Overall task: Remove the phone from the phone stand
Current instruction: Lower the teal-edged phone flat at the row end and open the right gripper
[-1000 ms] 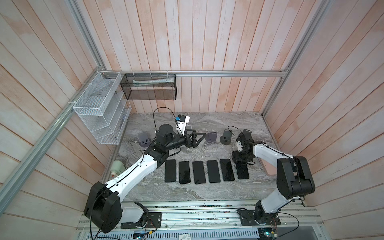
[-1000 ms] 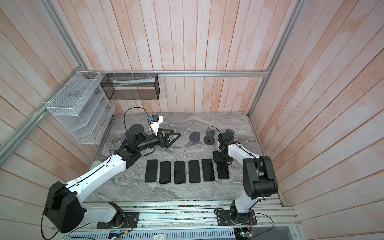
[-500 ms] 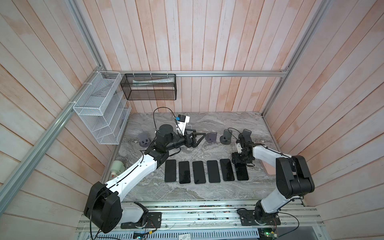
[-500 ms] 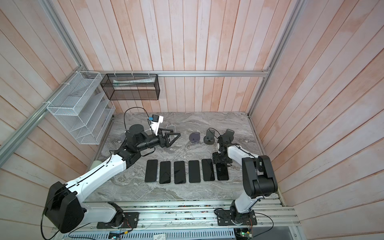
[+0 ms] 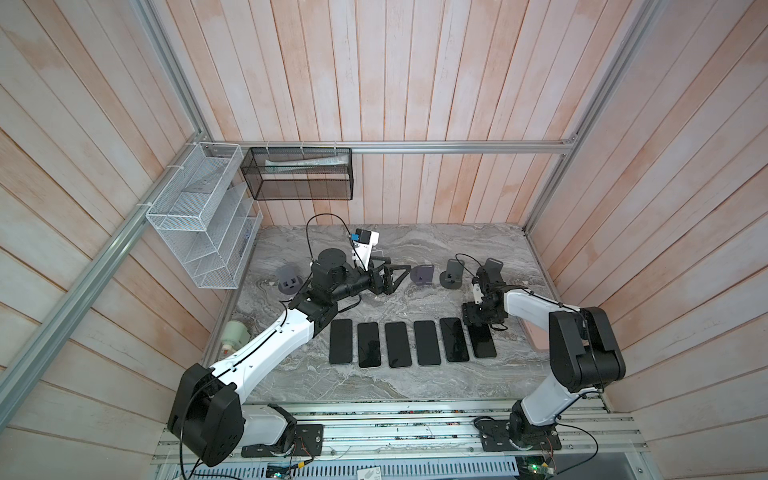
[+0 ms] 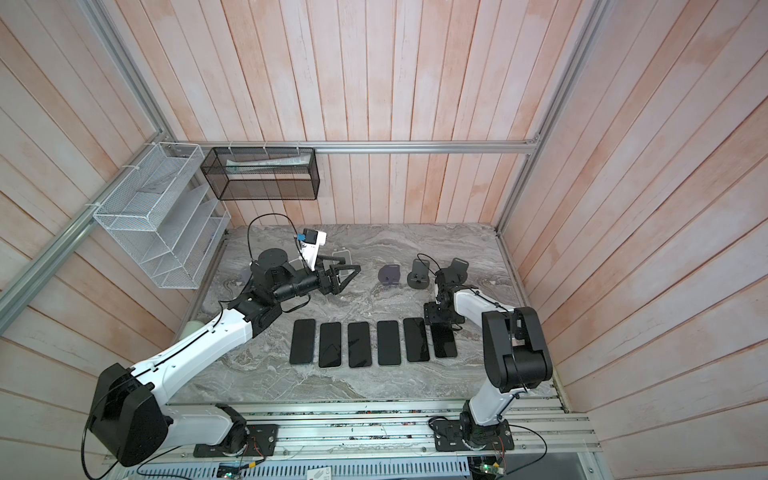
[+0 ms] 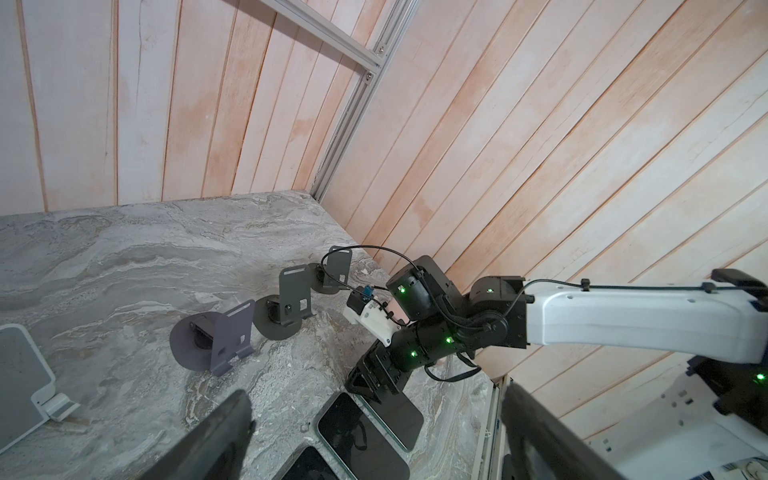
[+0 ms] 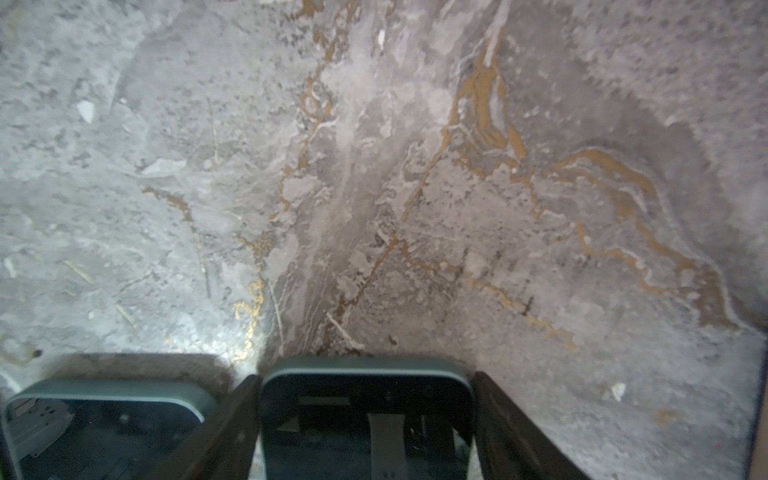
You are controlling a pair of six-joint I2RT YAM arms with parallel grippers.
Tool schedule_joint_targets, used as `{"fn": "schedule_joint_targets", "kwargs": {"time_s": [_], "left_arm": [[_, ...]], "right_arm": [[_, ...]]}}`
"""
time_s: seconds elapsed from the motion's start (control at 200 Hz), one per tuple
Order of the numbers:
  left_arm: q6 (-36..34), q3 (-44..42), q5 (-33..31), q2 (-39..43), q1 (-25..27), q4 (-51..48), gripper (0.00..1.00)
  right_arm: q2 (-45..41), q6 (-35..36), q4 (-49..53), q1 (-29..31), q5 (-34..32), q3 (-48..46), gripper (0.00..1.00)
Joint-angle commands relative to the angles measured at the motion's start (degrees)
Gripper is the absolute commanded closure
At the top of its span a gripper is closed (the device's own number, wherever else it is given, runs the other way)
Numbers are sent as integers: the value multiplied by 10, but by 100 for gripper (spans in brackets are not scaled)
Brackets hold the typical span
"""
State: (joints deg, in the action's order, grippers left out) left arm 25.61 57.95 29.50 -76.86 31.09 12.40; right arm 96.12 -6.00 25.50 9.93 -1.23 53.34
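Plank walls (image 5: 415, 83) enclosed the marbled surface (image 5: 415, 386). The left arm (image 5: 270, 345) stretched low over it, its pincer (image 5: 400, 263) spread wide, holding nothing. The right arm (image 5: 536, 307) folded downward, its pincer (image 8: 365, 376) straddling the phone (image 8: 365, 415), which lay flat at the right end of the row (image 5: 411, 343), apart from the phone stand (image 5: 493, 263). Whether that pincer clamped it could not be told.
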Motion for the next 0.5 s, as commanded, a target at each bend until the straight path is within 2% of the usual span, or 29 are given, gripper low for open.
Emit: {"fn": "schedule_joint_targets", "kwargs": {"time_s": [0.0, 0.145, 0.235, 0.33, 0.495], "left_arm": [[-16, -7, -12, 16, 1, -6, 5], [-26, -5, -22, 20, 1, -15, 5], [-21, -1, -29, 24, 2, -16, 5], [-27, 28, -71, 29, 2, -59, 5], [-38, 39, -145, 87, 3, -93, 0]], "right_arm": [[6, -8, 10, -3, -17, 6, 20], [-38, -20, 16, -3, -23, 14, 18], [-74, -34, 20, -3, -49, 27, 15], [-115, -42, 23, -3, -63, 42, 13], [-204, -45, -20, 1, -40, 56, 8]]}}
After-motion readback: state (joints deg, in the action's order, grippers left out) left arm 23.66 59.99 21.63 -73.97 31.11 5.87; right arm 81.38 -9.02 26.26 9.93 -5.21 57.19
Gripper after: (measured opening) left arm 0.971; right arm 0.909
